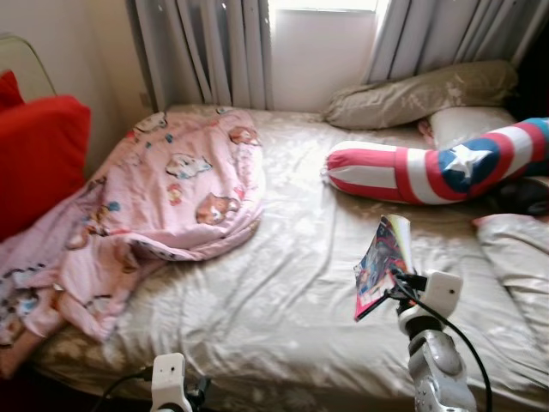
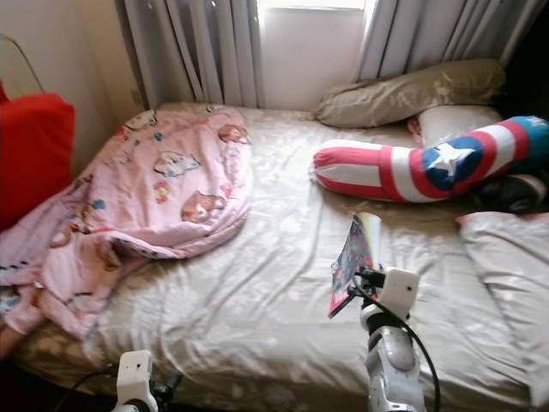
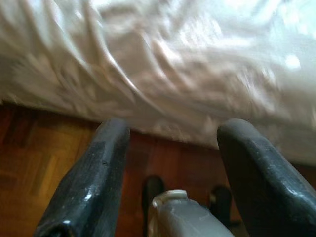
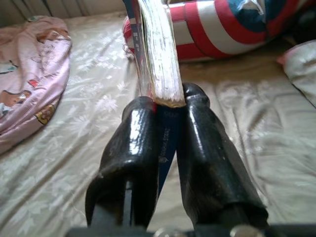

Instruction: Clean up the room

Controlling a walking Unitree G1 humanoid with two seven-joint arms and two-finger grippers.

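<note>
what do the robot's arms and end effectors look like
Silver-grey jointed right arm with a white boxy wrist unit and a black cable looping beside it. The left arm has the same white wrist block and black cable. Each end effector has two long, glossy black rounded fingers.

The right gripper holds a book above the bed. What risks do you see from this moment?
1. The right gripper pinches the book only at its lower edge, so it may tilt or slip out.
2. Its pages fan open at the top and could bend.
3. If dropped, it lands on the bed sheet, so the tidying stalls.
</note>
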